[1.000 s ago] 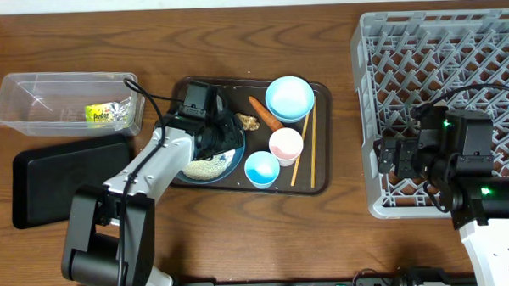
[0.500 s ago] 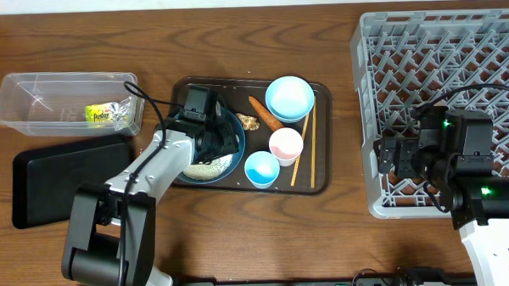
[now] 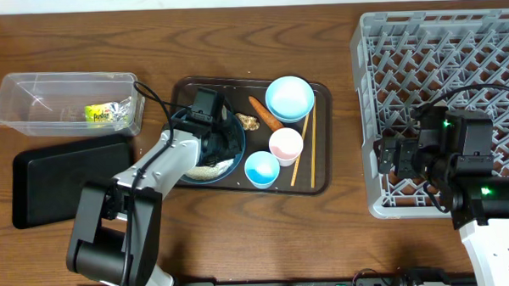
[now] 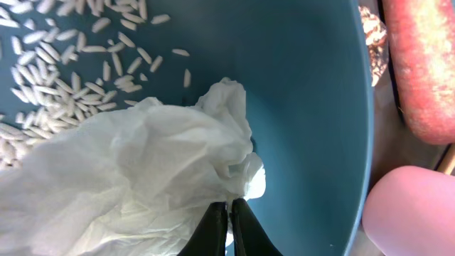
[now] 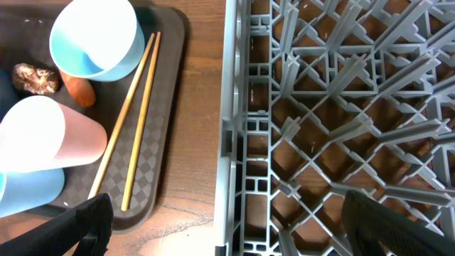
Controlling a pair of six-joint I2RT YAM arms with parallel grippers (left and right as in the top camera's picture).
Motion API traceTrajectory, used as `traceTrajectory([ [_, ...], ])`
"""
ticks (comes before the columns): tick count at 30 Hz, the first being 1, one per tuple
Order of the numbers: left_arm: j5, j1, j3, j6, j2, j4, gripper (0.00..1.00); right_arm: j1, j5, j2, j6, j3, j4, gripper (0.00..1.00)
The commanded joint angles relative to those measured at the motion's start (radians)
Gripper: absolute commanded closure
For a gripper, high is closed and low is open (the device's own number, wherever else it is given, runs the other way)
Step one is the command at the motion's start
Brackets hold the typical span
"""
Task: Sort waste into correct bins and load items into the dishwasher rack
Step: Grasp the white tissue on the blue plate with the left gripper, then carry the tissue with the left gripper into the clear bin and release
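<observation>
In the lower middle of the left wrist view, the crumpled white paper [image 4: 135, 178] lies inside the dark blue plate-bowl [image 4: 313, 107], and the left gripper [image 4: 229, 220] has its two fingers pressed together on the paper's lower fold. Loose white rice [image 4: 50, 92] is scattered over the bowl's floor toward the upper left. Just past the bowl's rim at the right edge of the frame are the small brownish food scrap [image 4: 371, 35], the orange carrot [image 4: 426, 64] and, below them, the white-pink cup [image 4: 412, 213]. Seen from overhead, the bowl sits on the left of the brown serving tray [image 3: 324, 179], together with the light blue bowl [image 3: 289, 98], the small blue cup [image 3: 261, 168] and the wooden chopsticks [image 3: 306, 150]. At the upper left, the clear plastic tub [image 3: 32, 91] holds the yellow-green wrapper [image 3: 107, 113], with the black tray [image 3: 60, 175] below it. At the right stands the grey dishwasher rack [image 3: 455, 59]. Over its left wall the right gripper [image 5: 224, 213] hangs with its fingers spread wide and nothing between them.
</observation>
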Motion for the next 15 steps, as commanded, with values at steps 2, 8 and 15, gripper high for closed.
traceTrajectory([
  [2,-0.04,0.03,0.014,0.008,-0.023,-0.027,0.94,0.005,-0.003,-0.001,-0.009,0.02,-0.005,0.01],
  [8,-0.043,0.081,0.037,0.026,-0.146,-0.069,0.94,0.005,-0.003,-0.001,-0.013,0.02,-0.005,0.01],
  [15,-0.046,0.101,0.037,0.034,-0.249,-0.071,0.94,0.005,-0.003,-0.001,-0.013,0.02,-0.005,0.01],
])
